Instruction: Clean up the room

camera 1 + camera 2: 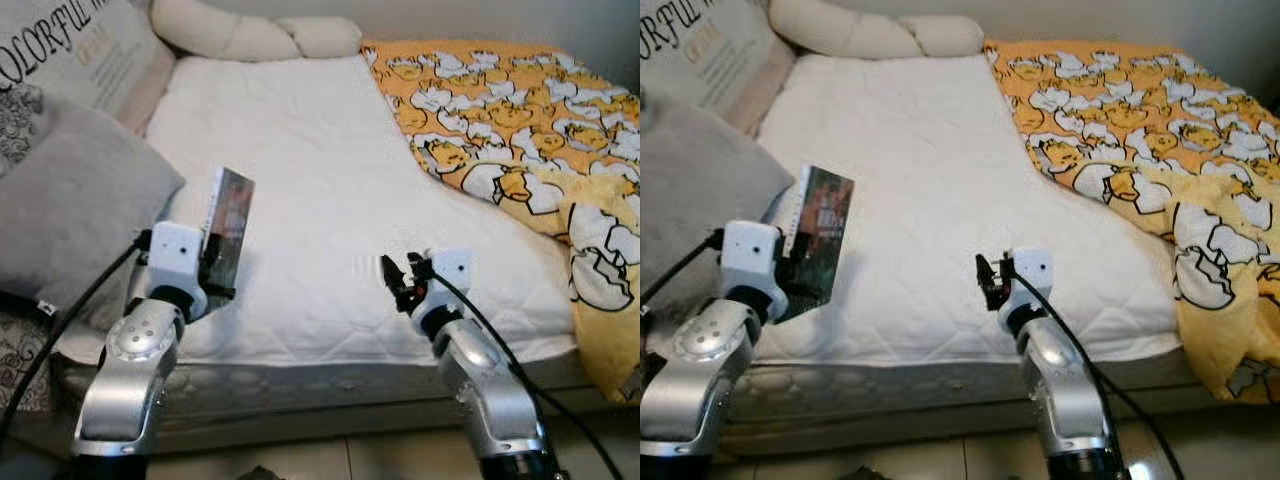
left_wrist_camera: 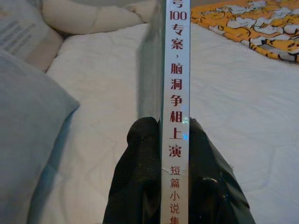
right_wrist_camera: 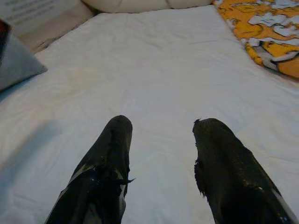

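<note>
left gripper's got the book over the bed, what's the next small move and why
Probably lift the book a little higher and draw it back off the bed. The left gripper is shut on its spine, holding it upright above the white mattress beside the grey pillow, so the grasp looks secure. The right gripper hangs open and empty over the mattress, free to steady the book.

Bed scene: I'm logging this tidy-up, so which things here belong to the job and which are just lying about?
In the job:
book, clamped upright in the left gripper
right gripper, open over the mattress

Lying about:
yellow blanket
grey pillow
printed cushion
cream bolster
</note>
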Robot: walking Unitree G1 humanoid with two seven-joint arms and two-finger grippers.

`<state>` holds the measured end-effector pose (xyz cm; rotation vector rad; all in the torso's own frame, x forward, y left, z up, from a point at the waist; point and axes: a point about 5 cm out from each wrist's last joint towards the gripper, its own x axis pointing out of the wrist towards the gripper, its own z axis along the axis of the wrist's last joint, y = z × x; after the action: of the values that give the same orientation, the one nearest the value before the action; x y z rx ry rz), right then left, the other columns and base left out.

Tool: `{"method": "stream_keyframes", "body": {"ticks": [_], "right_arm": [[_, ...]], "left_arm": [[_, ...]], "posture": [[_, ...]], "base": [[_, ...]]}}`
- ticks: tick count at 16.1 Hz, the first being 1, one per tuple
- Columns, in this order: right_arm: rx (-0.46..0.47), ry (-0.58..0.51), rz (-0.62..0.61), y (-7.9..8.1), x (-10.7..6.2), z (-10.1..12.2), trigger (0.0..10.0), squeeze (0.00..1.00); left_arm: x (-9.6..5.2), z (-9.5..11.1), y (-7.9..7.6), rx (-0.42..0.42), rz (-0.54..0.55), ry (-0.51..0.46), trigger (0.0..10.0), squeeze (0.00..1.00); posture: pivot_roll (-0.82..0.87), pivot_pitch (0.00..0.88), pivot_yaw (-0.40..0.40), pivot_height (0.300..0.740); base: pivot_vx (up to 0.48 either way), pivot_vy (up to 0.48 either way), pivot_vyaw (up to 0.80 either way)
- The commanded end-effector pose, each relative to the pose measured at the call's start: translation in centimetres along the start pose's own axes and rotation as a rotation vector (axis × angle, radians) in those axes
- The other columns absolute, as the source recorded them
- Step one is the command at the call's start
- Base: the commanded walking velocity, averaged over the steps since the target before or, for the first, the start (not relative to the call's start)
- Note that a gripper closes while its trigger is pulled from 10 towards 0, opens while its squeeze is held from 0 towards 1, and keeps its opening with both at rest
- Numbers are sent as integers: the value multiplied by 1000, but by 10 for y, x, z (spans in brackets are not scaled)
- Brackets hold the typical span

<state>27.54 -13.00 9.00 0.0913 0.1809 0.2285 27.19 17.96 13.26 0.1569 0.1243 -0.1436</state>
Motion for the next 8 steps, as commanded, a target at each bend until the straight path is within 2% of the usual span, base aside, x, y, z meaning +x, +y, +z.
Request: {"method": "stream_keyframes", "body": {"ticks": [1,8], "right_arm": [[6,8,-9,-3,-1,-1,10000,0],[-4,3,-1,-4,2,1,10000,0]], "left_arm": [[1,9,-2,11,-12,-38,10000,0],[3,11,-2,16,-15,-43,10000,0]], "posture": [[92,0,29,740],[93,0,30,740]], "base": [[0,289,0],[0,286,0]]}}
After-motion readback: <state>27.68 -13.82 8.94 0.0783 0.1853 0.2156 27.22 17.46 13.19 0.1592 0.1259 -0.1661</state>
